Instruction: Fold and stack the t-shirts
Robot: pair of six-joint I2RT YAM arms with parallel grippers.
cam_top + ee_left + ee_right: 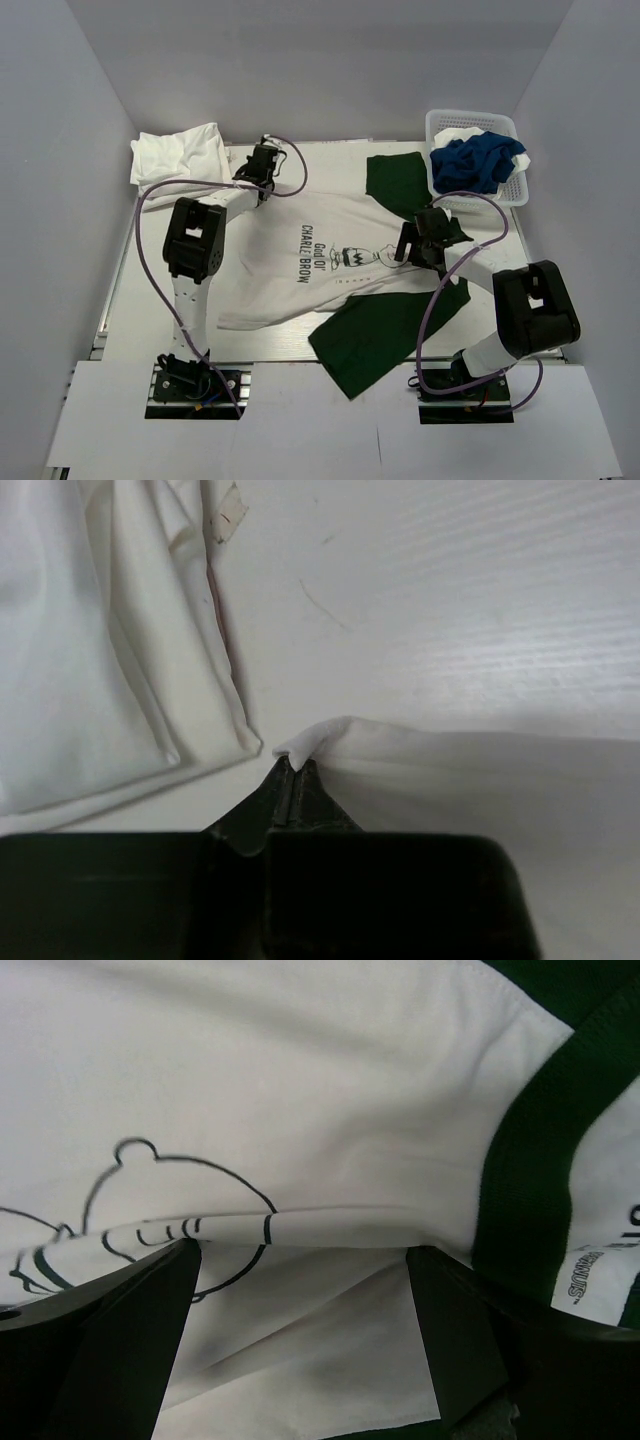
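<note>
White soft-cloth t-shirt with black cartoon print lies spread on the tabletop, spanning from one pair of jaws to the other. Left jaws pressed together, pinching its thin hem corner; right jaws spread wide, a raised printed ridge between them, ribbed dark green collar just beside. Judged light, limp, prone to sliding; best taken at hems or seams, where cloth is doubled.

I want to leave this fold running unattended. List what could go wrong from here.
The left gripper pinches only the very tip of the printed shirt; it may slip out.
The right gripper stands open around a raised fold, with dark green cloth close by; closing may catch both.
The white stack lies close to the left gripper; a pull could disturb it.
</note>
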